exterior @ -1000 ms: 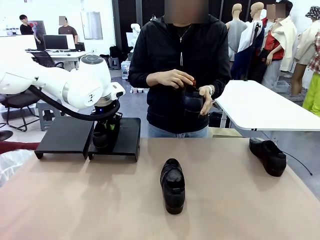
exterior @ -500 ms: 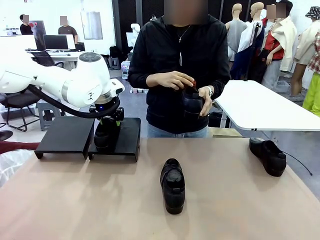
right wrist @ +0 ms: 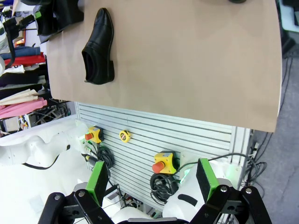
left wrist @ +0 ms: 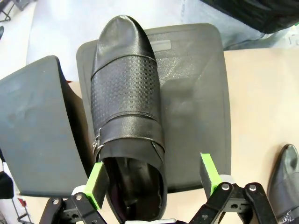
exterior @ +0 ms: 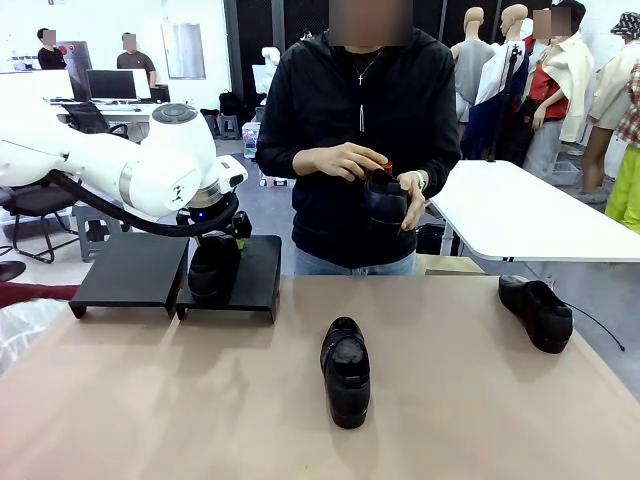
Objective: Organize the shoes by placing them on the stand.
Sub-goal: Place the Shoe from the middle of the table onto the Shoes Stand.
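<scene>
One black shoe (exterior: 210,270) (left wrist: 126,107) rests on the right section of the black stand (exterior: 258,278) (left wrist: 196,102), toe pointing at the person. My left gripper (exterior: 220,243) (left wrist: 153,179) hovers just above its heel, open, the green pads standing wide of the shoe on both sides. A second shoe (exterior: 346,372) (right wrist: 98,46) lies mid-table and a third (exterior: 537,312) at the far right. The person holds another shoe (exterior: 385,203) in both hands at chest height. My right gripper (right wrist: 152,179) is open and holds nothing, back over the robot's base beyond the table's near edge.
The stand's left section (exterior: 125,270) (left wrist: 32,135) carries nothing. The brown table (exterior: 180,400) has free room at its front left and front right. A thin black cable (exterior: 598,326) trails by the right-hand shoe. A white table (exterior: 520,215) stands behind on the right.
My left gripper has opened and let go of the shoe, which now rests on the stand. The arm has lifted slightly. The person and the other shoes have not moved.
</scene>
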